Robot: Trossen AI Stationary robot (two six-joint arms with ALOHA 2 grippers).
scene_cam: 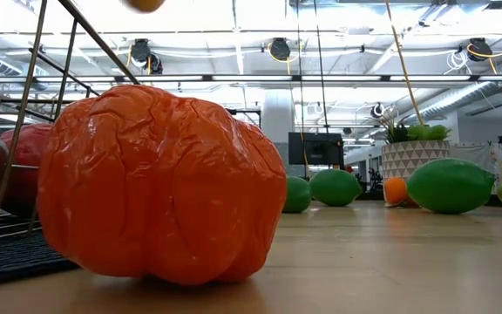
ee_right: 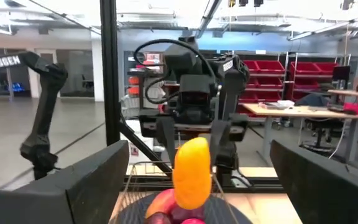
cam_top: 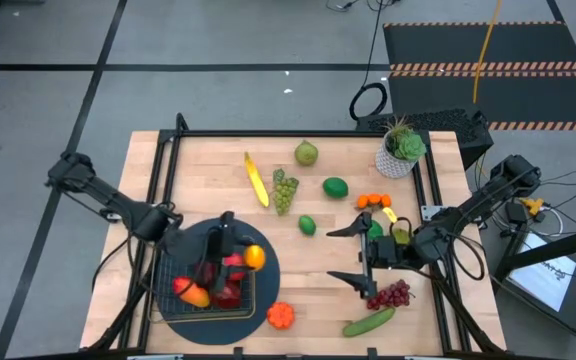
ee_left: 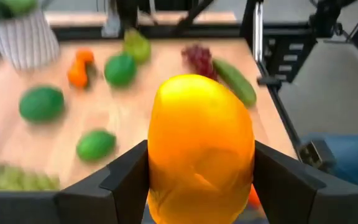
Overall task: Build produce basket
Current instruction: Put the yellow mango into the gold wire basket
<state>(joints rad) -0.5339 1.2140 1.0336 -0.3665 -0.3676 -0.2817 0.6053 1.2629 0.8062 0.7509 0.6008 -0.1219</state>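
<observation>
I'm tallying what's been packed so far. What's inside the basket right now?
The basket holds red fruit and a red-and-yellow piece. The left gripper holds a yellow-orange fruit above it. The arm covers part of the basket, so anything beneath cannot be seen.

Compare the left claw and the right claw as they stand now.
The left claw is shut on a yellow-orange pepper over the basket; the right claw is open and empty. The left claw is well above the basket and the fruit already loaded; the right claw hovers over bare table between the purple grapes and a lime. Both have dark two-finger jaws.
</observation>
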